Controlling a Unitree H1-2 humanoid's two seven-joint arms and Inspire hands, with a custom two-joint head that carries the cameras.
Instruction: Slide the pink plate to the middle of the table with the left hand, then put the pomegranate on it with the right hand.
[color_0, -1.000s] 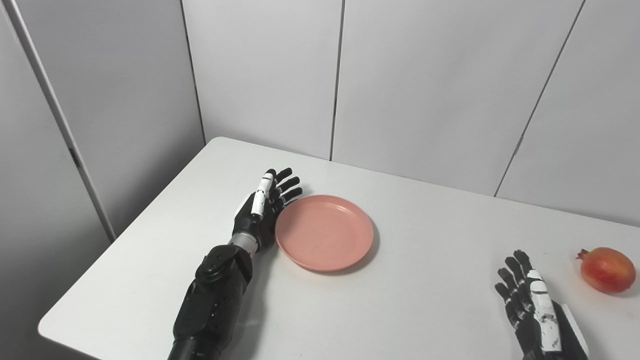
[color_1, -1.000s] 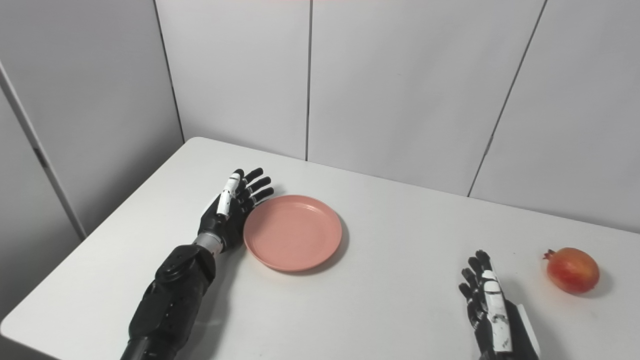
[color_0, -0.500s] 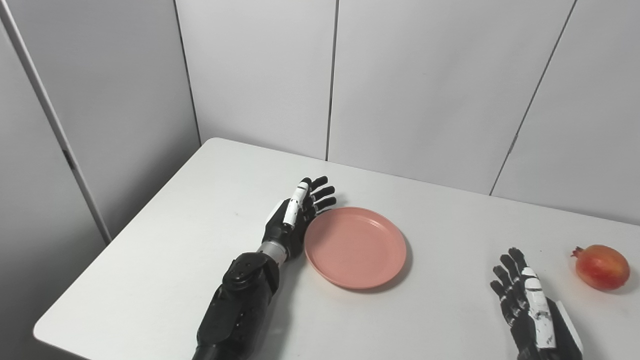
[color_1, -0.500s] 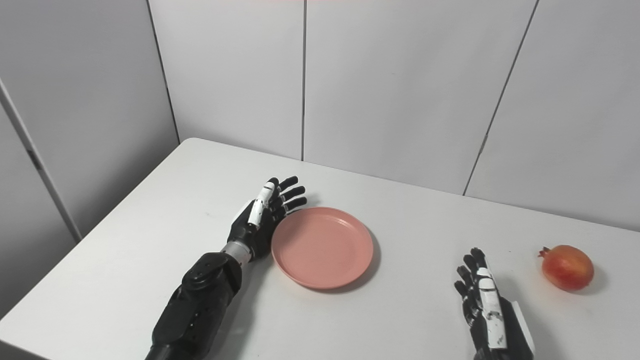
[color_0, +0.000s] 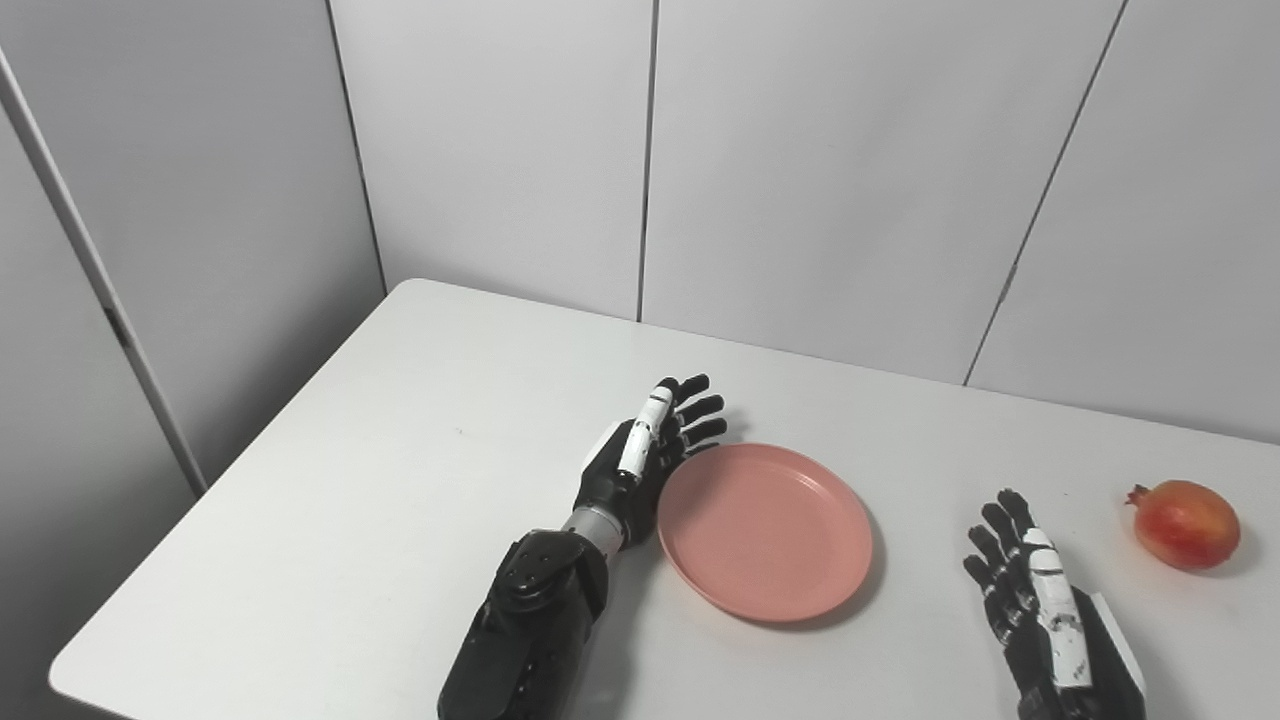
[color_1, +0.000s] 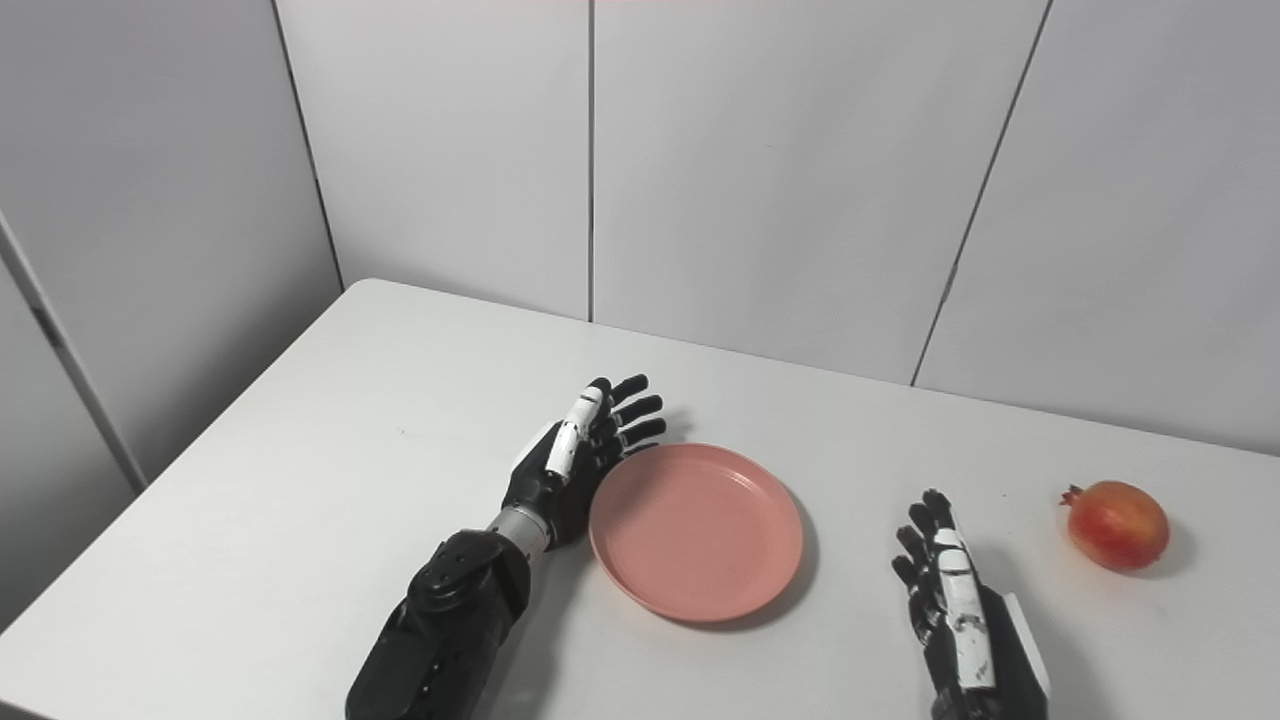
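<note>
Right of the pink plate (color_0: 765, 530), you have bare worktop (color_0: 420, 480) up to the pomegranate (color_0: 1186, 510); only the right robot hand (color_0: 1040, 610) stands there. The left robot hand (color_0: 640, 460) blocks the plate's left rim.

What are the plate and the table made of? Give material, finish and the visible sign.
Pink plate: probably plastic or melamine, matte; flat uniform colour, thin raised rim, no glare.
Table: probably laminate or coated board, smooth satin white; even surface, rounded corner, soft shadows. Its core cannot be seen.
</note>
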